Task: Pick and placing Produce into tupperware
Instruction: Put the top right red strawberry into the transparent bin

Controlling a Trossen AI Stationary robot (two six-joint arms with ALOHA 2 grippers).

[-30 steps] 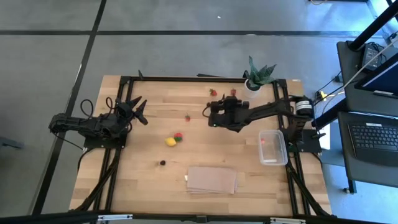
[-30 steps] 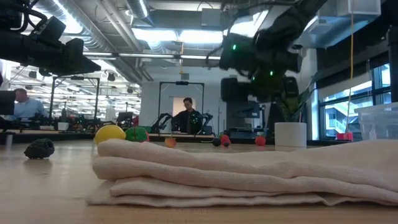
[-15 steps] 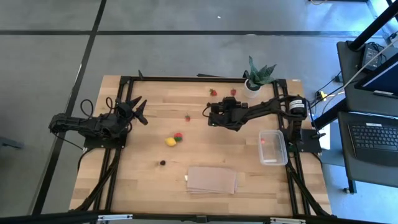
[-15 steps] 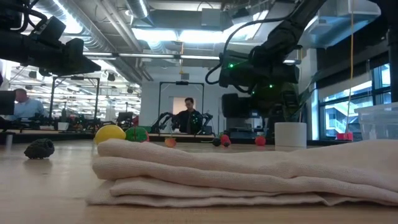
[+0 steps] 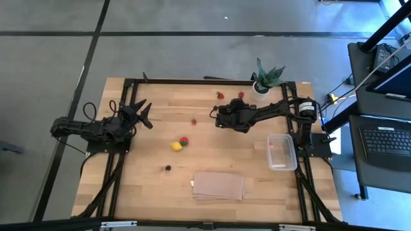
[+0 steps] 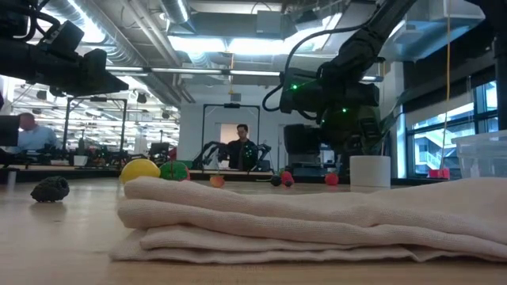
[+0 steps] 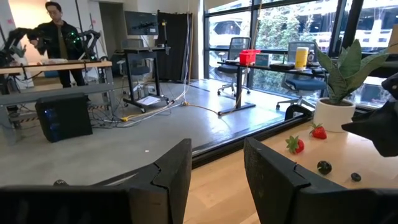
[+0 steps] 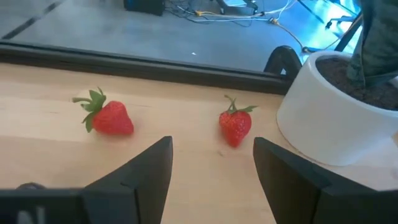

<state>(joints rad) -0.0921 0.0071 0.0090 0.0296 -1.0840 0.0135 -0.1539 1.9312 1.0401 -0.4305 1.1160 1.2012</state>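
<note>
The produce lies scattered on the wooden table: two strawberries [image 5: 220, 95] [image 5: 241, 95] by the far edge, a small red piece [image 5: 193, 120], a yellow piece [image 5: 176, 146], a red-and-green piece [image 5: 184, 141] and a dark berry [image 5: 168, 168]. The clear tupperware [image 5: 281, 152] stands at the right with a red piece [image 5: 273, 145] inside. My right gripper [image 8: 211, 168] is open, low over the table, pointing at the far edge. One strawberry [image 8: 236, 127] lies just beyond its fingers, the other [image 8: 109, 117] off to one side. My left gripper [image 7: 217, 174] waits open at the table's left.
A spiky plant in a white pot [image 5: 262, 86] stands at the far edge, right beside the strawberries. A folded tan cloth [image 5: 218, 185] lies near the front edge. Two dark berries [image 7: 323, 167] [image 7: 356, 177] lie close to my right arm. People stand in the room beyond.
My right gripper has sunk a little toward the table and tipped further down, its wrist turning. It stays open. The produce has not moved.
</note>
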